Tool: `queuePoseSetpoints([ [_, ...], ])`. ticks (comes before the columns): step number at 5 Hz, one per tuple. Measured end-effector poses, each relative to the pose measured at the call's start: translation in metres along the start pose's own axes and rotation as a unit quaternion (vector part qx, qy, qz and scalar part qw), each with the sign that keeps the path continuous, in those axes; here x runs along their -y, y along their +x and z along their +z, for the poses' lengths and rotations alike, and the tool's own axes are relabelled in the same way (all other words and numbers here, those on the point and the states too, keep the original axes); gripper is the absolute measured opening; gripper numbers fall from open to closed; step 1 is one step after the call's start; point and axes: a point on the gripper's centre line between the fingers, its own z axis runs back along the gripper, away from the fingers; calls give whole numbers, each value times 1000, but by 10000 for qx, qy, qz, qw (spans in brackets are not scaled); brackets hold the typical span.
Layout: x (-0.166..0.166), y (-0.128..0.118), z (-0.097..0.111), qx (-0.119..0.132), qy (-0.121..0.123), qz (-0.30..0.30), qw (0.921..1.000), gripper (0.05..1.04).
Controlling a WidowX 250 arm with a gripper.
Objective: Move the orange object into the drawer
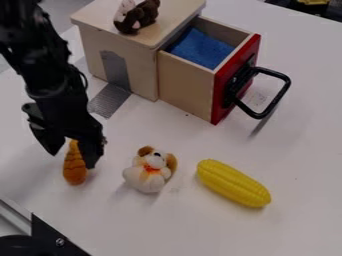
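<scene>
The gripper (72, 159) hangs at the left, low over the table, its fingers spread open. An orange object (75, 170), long and ridged like a carrot or shrimp, lies below and between the fingertips, its upper end partly hidden behind the gripper. At the upper middle, the wooden drawer (186, 84) is pulled out of its box, with a red front, a black handle and blue cloth inside.
A small plush dog (149, 172) sits to the right of the orange object, and a yellow corn cob (233, 183) lies farther right. A brown plush toy (138, 16) rests on the wooden box (120, 50). Black hardware (57, 240) occupies the lower left corner.
</scene>
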Motion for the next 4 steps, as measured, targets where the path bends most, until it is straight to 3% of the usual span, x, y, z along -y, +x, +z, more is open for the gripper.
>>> queuePoseSetpoints([
  [1, -4, -5, -25, -487, 190, -15, 9986, 998],
  [2, -6, 8, -28, -530, 594, -185, 9967, 950],
  [3, 0, 9, -28, -549, 683, -276, 9958, 676],
  [4, 4, -4, -20, -726, 697, -308, 9944, 420],
])
